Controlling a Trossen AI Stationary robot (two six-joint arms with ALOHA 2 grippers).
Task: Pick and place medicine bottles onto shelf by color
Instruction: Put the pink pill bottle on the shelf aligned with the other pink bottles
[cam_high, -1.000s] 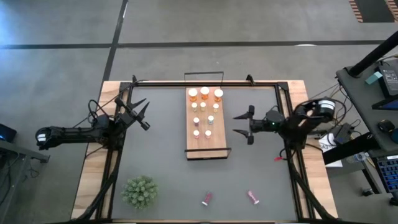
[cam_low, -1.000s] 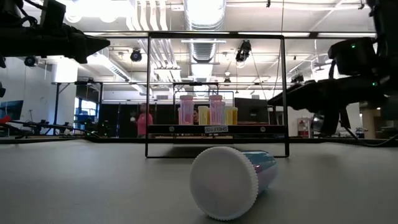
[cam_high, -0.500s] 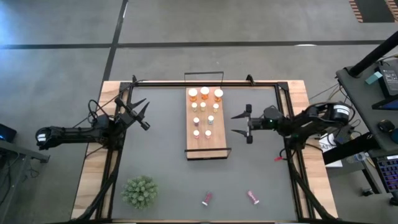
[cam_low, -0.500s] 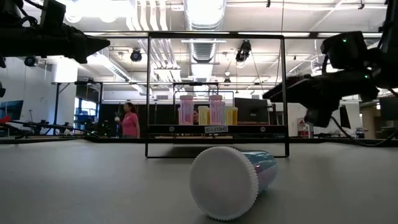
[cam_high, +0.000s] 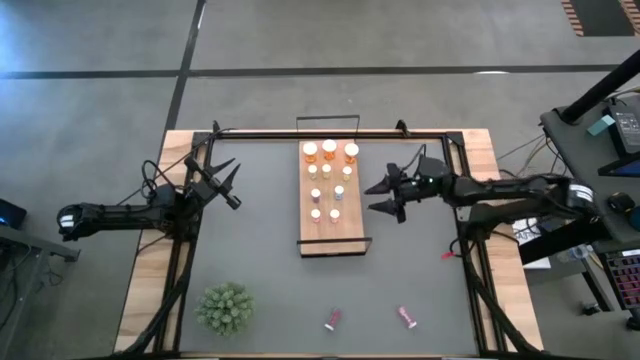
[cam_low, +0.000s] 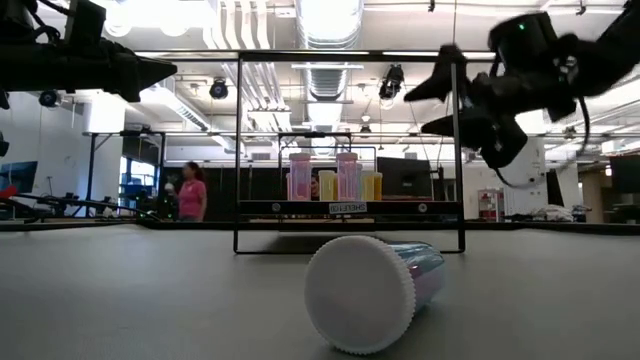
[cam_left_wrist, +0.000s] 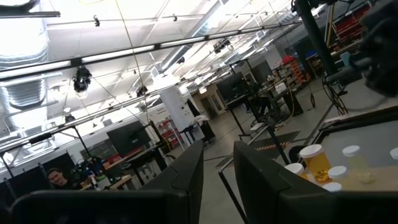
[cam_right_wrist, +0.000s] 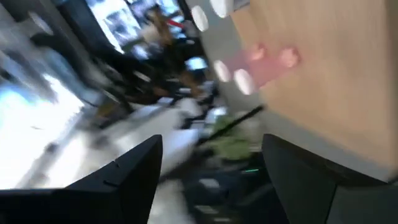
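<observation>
The shelf (cam_high: 331, 225), a light-wood board, lies mid-table with several white-capped medicine bottles standing on it, orange ones (cam_high: 329, 150) at its far end. Two pink-red bottles (cam_high: 331, 320) (cam_high: 406, 318) lie on their sides near the table's front edge. In the low view, a teal bottle (cam_low: 375, 290) lies with its cap toward the camera. My right gripper (cam_high: 375, 197) hovers open and empty just right of the shelf, high above the table (cam_low: 415, 112). My left gripper (cam_high: 236, 185) waits open, left of the shelf, holding nothing.
A green spiky plant (cam_high: 225, 307) stands at the near left. A black frame (cam_high: 330, 131) runs around the table's edges. Bare grey tabletop lies between the shelf and the lying bottles. A person (cam_low: 190, 195) is in the room beyond.
My right gripper has risen well above the table beside the shelf and rolled about the line it points along, its fingers staying open and empty. The person in the room behind has walked to the left.
</observation>
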